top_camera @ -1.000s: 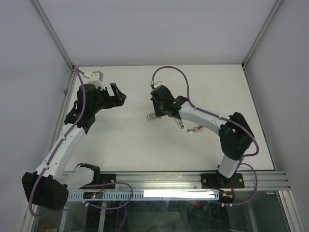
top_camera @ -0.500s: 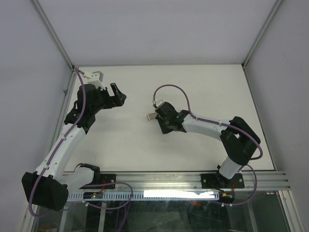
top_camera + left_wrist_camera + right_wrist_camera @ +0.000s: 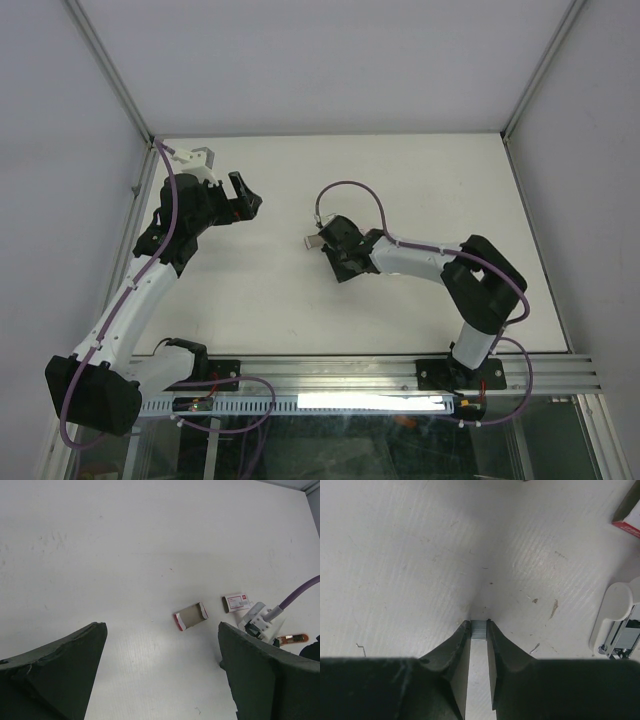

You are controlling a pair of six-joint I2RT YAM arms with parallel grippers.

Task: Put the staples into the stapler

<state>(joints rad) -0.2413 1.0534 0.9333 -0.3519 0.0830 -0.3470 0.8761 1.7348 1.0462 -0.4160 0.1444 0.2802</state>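
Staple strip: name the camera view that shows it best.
Right wrist: the staple strip sits close up between the jaws of the right gripper. Top external hides it beneath that gripper. Left wrist shows the red-and-white sleeve and tray, no strip.

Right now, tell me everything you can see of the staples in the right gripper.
The staples show as a short, pale silvery-grey strip, metallic looking with fine ribbing. Only one end is visible, pinched between the dark fingertips of the right gripper, level with their tips; how far it runs back between them is unclear. It points at the white table; whether it touches it I cannot tell. The stapler lies apart, to one side.
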